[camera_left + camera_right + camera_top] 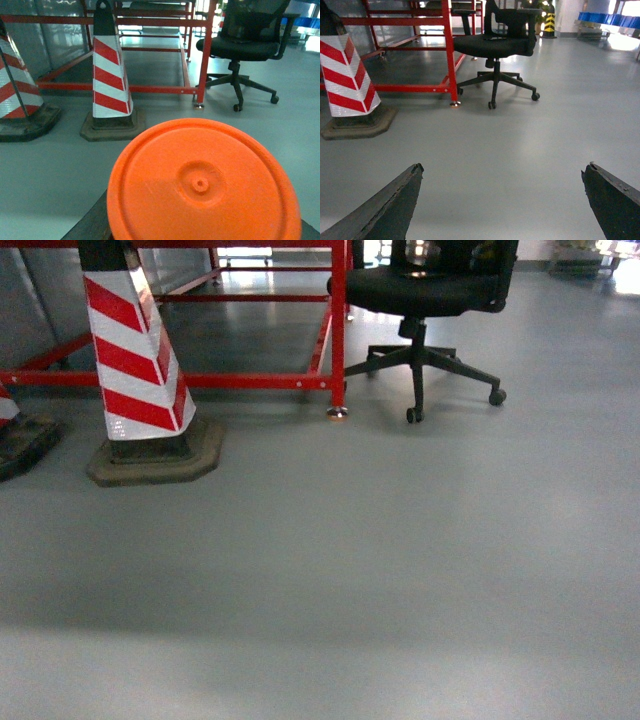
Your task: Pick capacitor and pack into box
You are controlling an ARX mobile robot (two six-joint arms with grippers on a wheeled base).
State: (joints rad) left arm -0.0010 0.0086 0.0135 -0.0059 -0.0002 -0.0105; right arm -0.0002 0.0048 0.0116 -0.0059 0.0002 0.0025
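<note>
Right in front of the left wrist camera, filling the lower half of its view, sits the capacitor (pixel 202 185): a bright orange disc, its flat end face with a small central dimple turned squarely at the lens. That means its long axis runs straight out along the line of the left gripper (pixel 90 227), pointing away from the wrist toward the floor and the striped cone (pixel 111 75) ahead. Only a dark sliver of one finger shows at the lower left edge beside the orange body, so the jaws appear closed around the capacitor's sides, holding it end-on.

The right gripper (pixel 505 200) holds nothing: its two dark fingers (pixel 385 205) stand wide apart at either lower corner of its view, with bare grey floor (pixel 520 150) between them.

The box is not in any view. The head camera shows only floor, the red frame (pixel 338 330), the cone and the black office chair (pixel 425 300); neither arm appears in it. So the relation that matters next, where the box lies from the left hand, cannot be read here. My judgement is that the pick is done and the robot is in transit; the left arm, already carrying the part, is the one to place it, and it will need to tip the axis downward once the box is below.
</note>
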